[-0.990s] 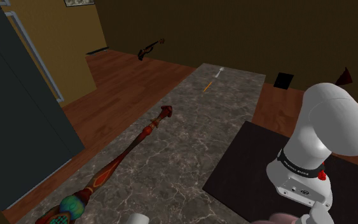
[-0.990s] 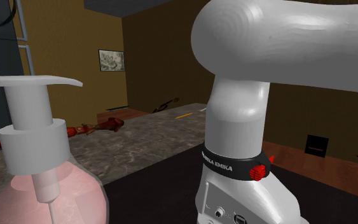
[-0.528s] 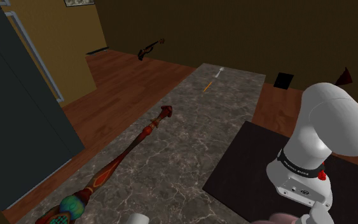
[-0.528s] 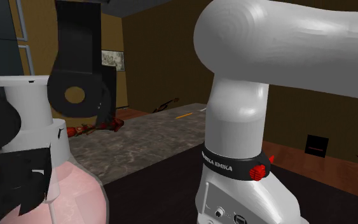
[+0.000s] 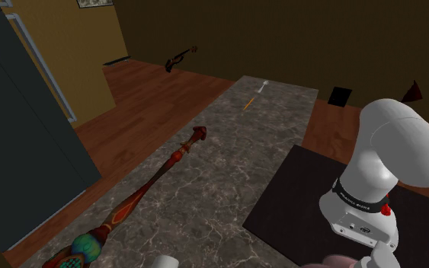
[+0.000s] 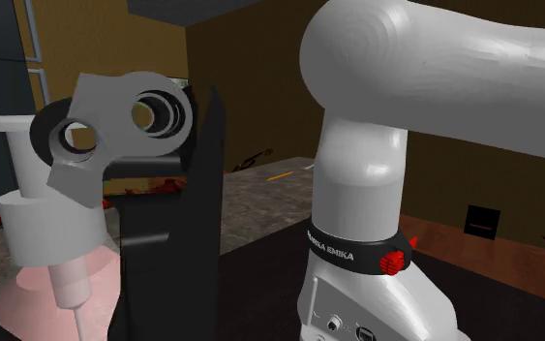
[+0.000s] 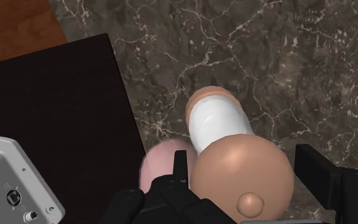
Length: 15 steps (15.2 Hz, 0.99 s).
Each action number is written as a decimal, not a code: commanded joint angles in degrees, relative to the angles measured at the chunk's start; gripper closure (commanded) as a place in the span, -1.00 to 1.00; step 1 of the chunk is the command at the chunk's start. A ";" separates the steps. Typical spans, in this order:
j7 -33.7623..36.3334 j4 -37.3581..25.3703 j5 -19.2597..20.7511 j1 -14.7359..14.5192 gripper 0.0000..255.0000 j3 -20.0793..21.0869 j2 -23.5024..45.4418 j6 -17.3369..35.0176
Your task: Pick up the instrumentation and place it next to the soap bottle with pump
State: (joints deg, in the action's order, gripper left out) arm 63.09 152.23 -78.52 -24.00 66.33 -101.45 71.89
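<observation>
Where the gripper (image 7: pixel 241 159) looks down, the largest thing beneath it is the dark, pale-veined stone counter (image 5: pixel 220 175), which runs far away from it, with brown wood floor (image 5: pixel 140 99) along the side away from the stand. The white arm (image 6: pixel 435 87) rises from the black stand (image 5: pixel 319 202), whose flat top reaches to just beside the spot under the gripper.

The instrumentation (image 5: pixel 158 175) is a long red-brown stringed instrument with a slim neck and a body painted green, orange and blue. It lies flat along the counter's edge farthest from the stand, well apart from the gripper and untouched by it.

The soap bottle with pump (image 6: pixel 33 228), pink below and white above, stands upright just behind the gripper's black body in the second exterior view — so near that the grey wrist flange (image 6: pixel 115 126) overlaps its pump head. In the wrist view the pink bottle sits partly behind the left finger.

The two black fingers (image 7: pixel 314 172) stand apart and clasp nothing. A peach-coloured rounded form (image 7: pixel 234 184) with a small knob shows in line with the gap between them; I cannot tell what it is.

At the counter's far end, well away from the gripper, lie a thin orange stick (image 5: pixel 247 103) and a small white utensil (image 5: pixel 263 86).
</observation>
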 commanded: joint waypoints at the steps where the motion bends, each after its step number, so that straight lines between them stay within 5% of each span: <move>1: 0.37 0.83 -1.68 -0.94 1.00 1.83 -0.59 0.55; 5: 1.00 2.21 -4.61 -2.75 1.00 5.50 -0.74 2.35; 13: 1.00 2.21 -4.61 -2.75 1.00 5.50 -0.74 2.35; 14: 1.00 2.21 -4.61 -2.75 -1.00 5.50 -0.74 2.35; 15: 1.00 2.21 -4.61 -2.75 -1.00 5.50 -0.74 2.35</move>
State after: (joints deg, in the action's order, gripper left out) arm 64.09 154.44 -83.13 -26.75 71.82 -102.20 74.25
